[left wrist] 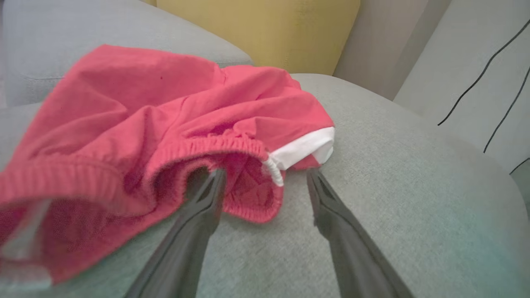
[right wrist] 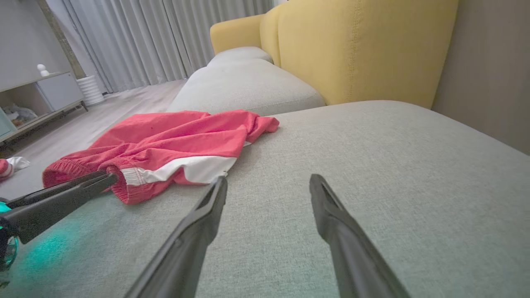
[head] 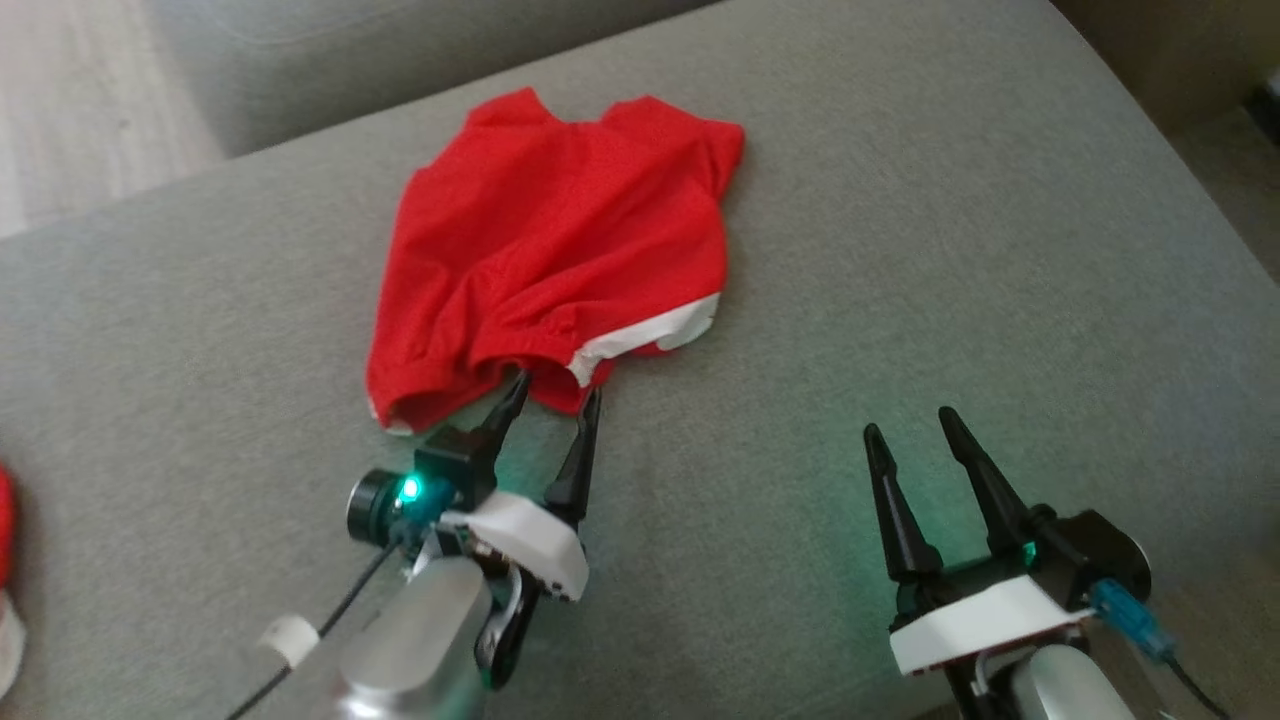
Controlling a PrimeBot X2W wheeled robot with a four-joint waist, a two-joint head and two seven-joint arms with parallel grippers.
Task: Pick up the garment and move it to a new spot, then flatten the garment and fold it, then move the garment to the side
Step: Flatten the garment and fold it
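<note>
Red shorts (head: 560,240) lie crumpled on a grey sofa cushion (head: 950,250), toward its far left part, with the elastic waistband (left wrist: 215,145) facing the robot and a white stripe (left wrist: 304,147) along the right edge. The left gripper (head: 558,386) sits low at the near edge of the shorts with its fingers spread wide and nothing clamped between them. In the left wrist view the gripper (left wrist: 266,173) has one finger's tip at the mouth of the gathered waistband opening and the other's tip over bare cushion just below the stripe, so the right end of the waistband lies between them. Whether either tip touches the cloth cannot be told. The right gripper (head: 909,422) is well apart from the shorts, to their right and nearer the robot, over bare cushion, its fingers also spread wide and empty. In its own wrist view this gripper (right wrist: 269,179) points along the cushion toward a yellow backrest (right wrist: 364,45), with the shorts (right wrist: 174,136) off to the left and the left gripper (right wrist: 108,176) reaching in at their near edge. Green light from the wrists tints the cushion beneath both arms. A second red-and-white cloth (right wrist: 8,165) lies at the far left, and beyond the sofa are a pale floor (head: 80,100) and grey curtains (right wrist: 165,37).
</note>
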